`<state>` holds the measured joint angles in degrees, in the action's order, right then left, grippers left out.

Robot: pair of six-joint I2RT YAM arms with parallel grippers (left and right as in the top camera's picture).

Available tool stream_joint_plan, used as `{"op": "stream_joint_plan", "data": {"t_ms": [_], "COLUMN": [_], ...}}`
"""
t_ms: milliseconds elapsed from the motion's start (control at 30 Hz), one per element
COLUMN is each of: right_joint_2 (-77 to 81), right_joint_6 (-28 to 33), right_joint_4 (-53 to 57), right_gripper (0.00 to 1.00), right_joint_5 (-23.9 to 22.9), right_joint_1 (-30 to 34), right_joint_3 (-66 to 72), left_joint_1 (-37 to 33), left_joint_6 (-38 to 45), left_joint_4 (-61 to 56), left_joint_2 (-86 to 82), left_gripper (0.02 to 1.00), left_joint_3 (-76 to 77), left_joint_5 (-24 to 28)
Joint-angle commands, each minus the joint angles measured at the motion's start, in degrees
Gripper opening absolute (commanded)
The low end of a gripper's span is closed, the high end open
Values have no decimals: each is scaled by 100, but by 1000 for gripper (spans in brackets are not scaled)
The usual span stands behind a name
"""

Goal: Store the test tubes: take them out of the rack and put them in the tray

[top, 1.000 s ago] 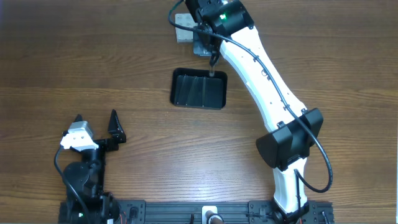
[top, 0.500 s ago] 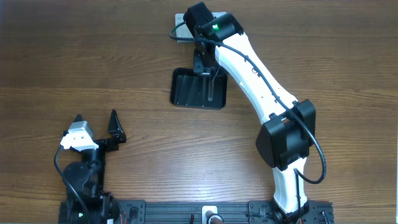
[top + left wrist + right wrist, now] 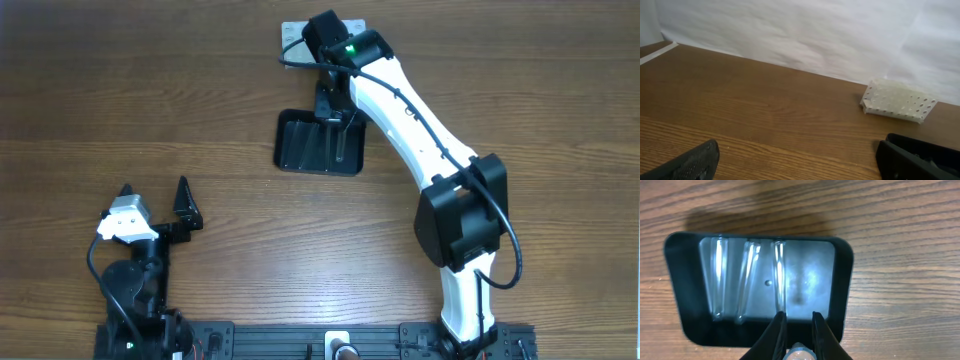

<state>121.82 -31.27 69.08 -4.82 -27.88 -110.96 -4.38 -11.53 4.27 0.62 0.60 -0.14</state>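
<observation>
Your right gripper (image 3: 798,316) hangs over the tray (image 3: 842,280), fingers clamped on a test tube (image 3: 800,355); your left gripper (image 3: 155,198) sits at the near left, fingers apart.

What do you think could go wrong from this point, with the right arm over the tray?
The right end effector seems to hold a test tube over the tray. If dropped from there, it may bounce out. It could also strike the three tubes already lying inside, possibly cracking them.
</observation>
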Motion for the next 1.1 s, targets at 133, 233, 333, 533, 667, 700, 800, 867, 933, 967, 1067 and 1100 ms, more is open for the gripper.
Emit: {"op": "stream_joint_plan", "data": {"t_ms": [133,233,333,533,667,700,800,867,933,967,1067,1100], "right_joint_2": [48,50,109,286,433,457,525,562,608,640,721,758], "right_joint_6": [-46,-46,-46,-44,-44,-44,-44,-44,-44,-44,-44,-44], "right_joint_4": [-321,-474,-564,-693,-726,-741,-791,-831,-870,-892,-933,-951], "right_gripper": [119,121,123,128,128,130,130,130,130,130,130,130], "right_joint_5": [-15,-15,-17,-13,-17,-15,-17,-17,-17,-15,-17,-15], "right_joint_1": [103,118,131,133,133,133,140,144,144,144,144,144], "right_joint_3": [385,496,503,503,503,503,503,503,503,503,503,503], "left_joint_1": [-35,-35,-35,-35,-35,-35,-35,-35,-35,-35,-35,-35], "left_joint_6": [85,85,85,85,85,85,85,85,85,85,85,85], "left_joint_4": [9,9,9,9,9,9,9,9,9,9,9,9], "left_joint_2": [-46,-46,-46,-46,-46,-46,-46,-46,-46,-46,-46,-46], "left_gripper": [998,998,996,996,996,998,998,996,1000,998,998,998], "left_joint_3": [-26,-26,-28,-26,-26,-26,-26,-26,-26,-26,-26,-26], "left_joint_5": [76,76,76,76,76,76,76,76,76,76,76,76]}}
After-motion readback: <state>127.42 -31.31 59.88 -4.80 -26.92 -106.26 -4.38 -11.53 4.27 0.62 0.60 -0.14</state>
